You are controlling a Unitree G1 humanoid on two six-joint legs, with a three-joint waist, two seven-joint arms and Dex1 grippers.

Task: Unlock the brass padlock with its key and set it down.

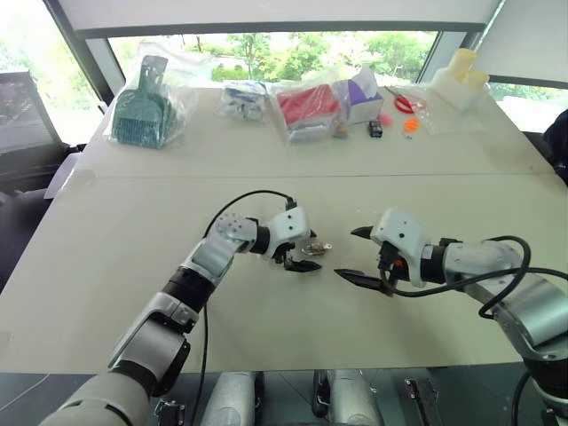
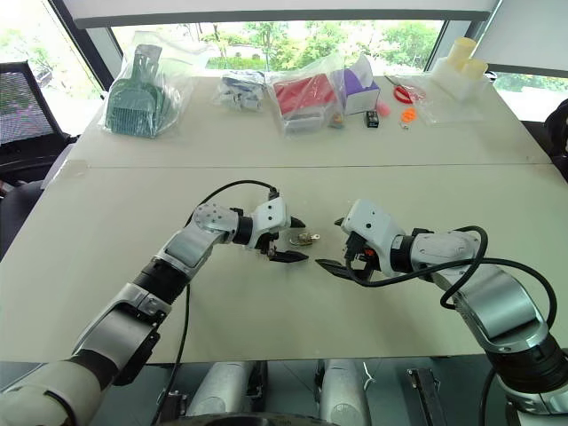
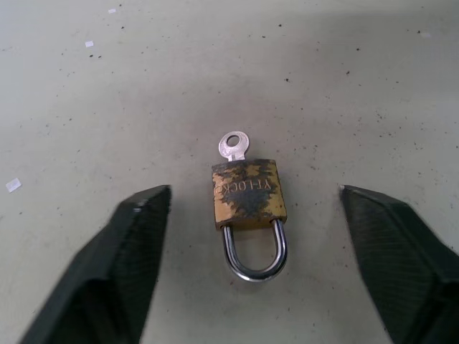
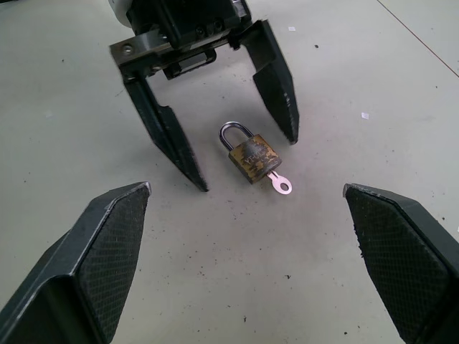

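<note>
Padlock: brass padlock (image 3: 248,195) lay flat on the bare table (image 1: 133,266), between the two tools and apart from both.
Key: key (image 3: 232,146) seated in the body's base, silvery bow sticking out on the side away from the shackle; shackle looked closed, though not certain.
Long axis: ran shackle-to-key roughly along the line between the two tools, shackle loop toward the left one, key bow toward the right one.
Left tool: left tool (image 1: 302,253) spread moderately wide, holding nothing, fingertips low to the table and straddling the shackle end without contact.
Right tool: right tool (image 1: 357,256) spread very wide, empty, facing the key end from a little farther off.
Nearer arm: left, judged best placed to pinch the body across its flat sides; right then judged free to take the key bow.
Step in hand: judged as closing in for the first grasp, lock not yet lifted or turned.
Open room: plain table all round the lock; bagged goods (image 1: 306,111) lined up along the far edge, well apart; near edge also well off.
Risk: small flat body lying low, so fingertips might skate over it or nudge it aside; key bow thin and easily missed.
</note>
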